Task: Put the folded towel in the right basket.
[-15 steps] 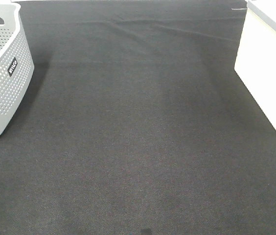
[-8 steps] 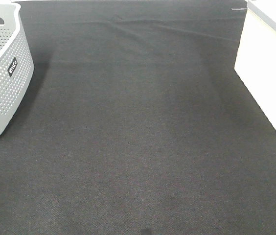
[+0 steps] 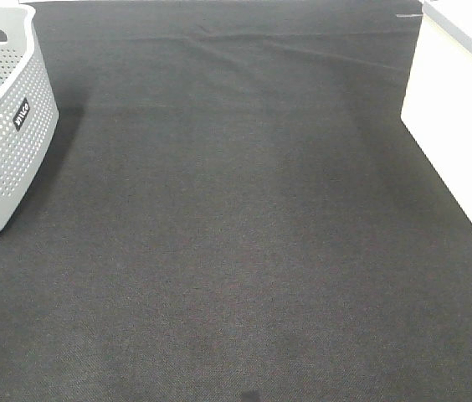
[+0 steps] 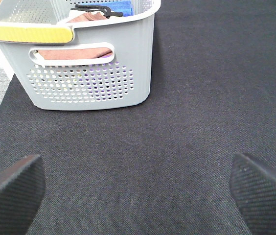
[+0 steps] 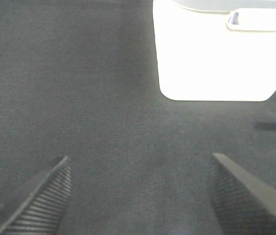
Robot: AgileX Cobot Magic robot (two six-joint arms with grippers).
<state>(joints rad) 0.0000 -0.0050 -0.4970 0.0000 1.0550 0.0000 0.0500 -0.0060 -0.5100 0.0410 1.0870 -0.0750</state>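
Note:
A folded reddish-brown towel (image 4: 74, 53) lies inside the grey perforated left basket (image 4: 79, 88), showing through its handle slot, with a blue cloth (image 4: 116, 6) behind it. In the exterior high view that basket (image 3: 2, 142) stands at the left edge, and only a bit of the blue cloth shows there. The white right basket (image 3: 458, 117) stands at the right edge and also shows in the right wrist view (image 5: 216, 54). My left gripper (image 4: 138, 191) is open and empty, short of the grey basket. My right gripper (image 5: 140, 196) is open and empty, short of the white basket. Neither gripper shows in the exterior high view.
A dark cloth (image 3: 236, 218) covers the table between the two baskets, with a slight wrinkle (image 3: 219, 46) near its far edge. A black hanger-like item (image 4: 96, 10) lies on top inside the grey basket. The basket has a yellow-padded rim (image 4: 30, 33).

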